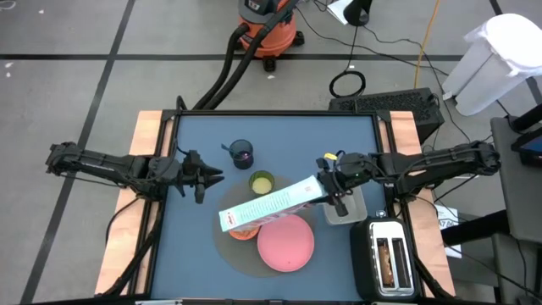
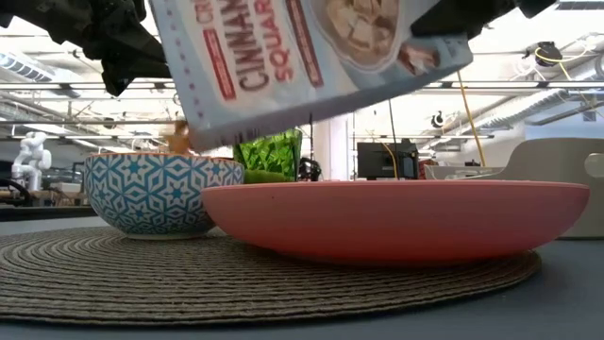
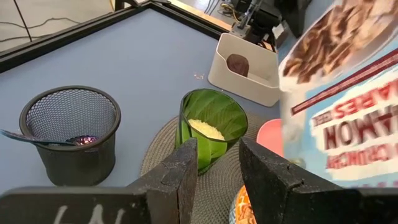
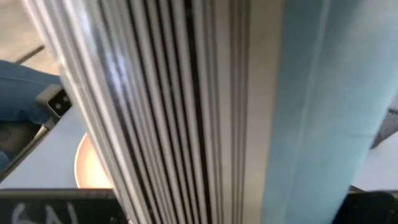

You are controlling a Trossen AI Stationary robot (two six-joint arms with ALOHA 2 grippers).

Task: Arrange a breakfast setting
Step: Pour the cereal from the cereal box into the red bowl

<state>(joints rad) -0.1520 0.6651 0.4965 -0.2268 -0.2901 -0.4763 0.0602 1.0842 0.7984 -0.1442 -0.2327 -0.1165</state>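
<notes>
The round grey mat [image 1: 254, 252] carries the pink plate [image 1: 285, 243] and, at its ten o'clock, a patterned bowl [image 2: 156, 192]. Above them the cereal box [image 1: 269, 204] hangs tilted, right gripper [image 1: 326, 190] clamped on its end. Left gripper [image 1: 206, 179] waits at nine o'clock, fingers slightly apart, empty.

Cereal box [image 1: 273, 203] tilted in air above bowl [image 2: 156, 192], pink plate [image 1: 285, 242].

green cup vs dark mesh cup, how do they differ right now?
The green cup is glossy with solid walls; the dark mesh cup is see-through mesh. The green cup holds something pale yellow; the mesh cup holds a purple spoon. The green cup stands at the round mat's edge; the mesh cup stands off it on the bare table. Both stand upright, open-topped.
</notes>
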